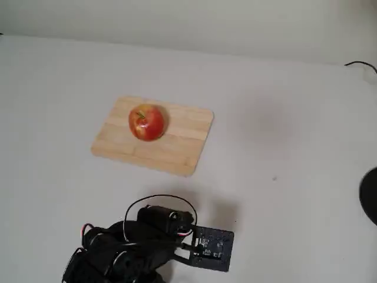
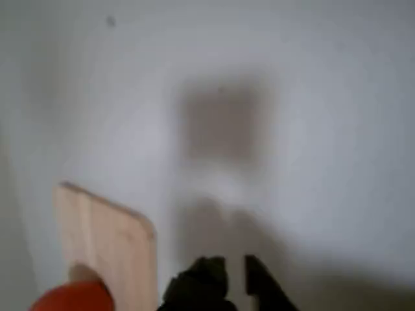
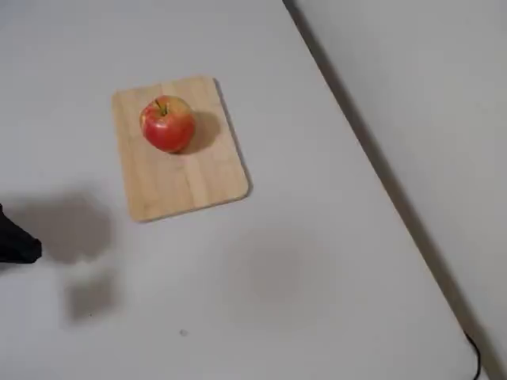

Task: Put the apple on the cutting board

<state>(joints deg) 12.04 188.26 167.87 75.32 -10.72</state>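
A small red apple [image 1: 146,122] [image 3: 167,123] with yellowish patches rests on the light-wood cutting board [image 1: 182,141] [image 3: 186,178], toward the board's left half in a fixed view. In the blurred wrist view the board's corner [image 2: 110,240] and a red sliver of the apple [image 2: 71,298] sit at the lower left. My gripper [image 2: 235,269] shows at the bottom edge there, its dark fingers nearly together with nothing between them, over bare table to the right of the board. My black arm [image 1: 147,242] is folded at the bottom, well in front of the board.
The white table [image 1: 283,130] spreads wide around the board. A black cable [image 1: 362,63] lies at the back right and a dark round object [image 1: 371,203] pokes in at the right edge. The table's edge [image 3: 372,150] runs diagonally on the right.
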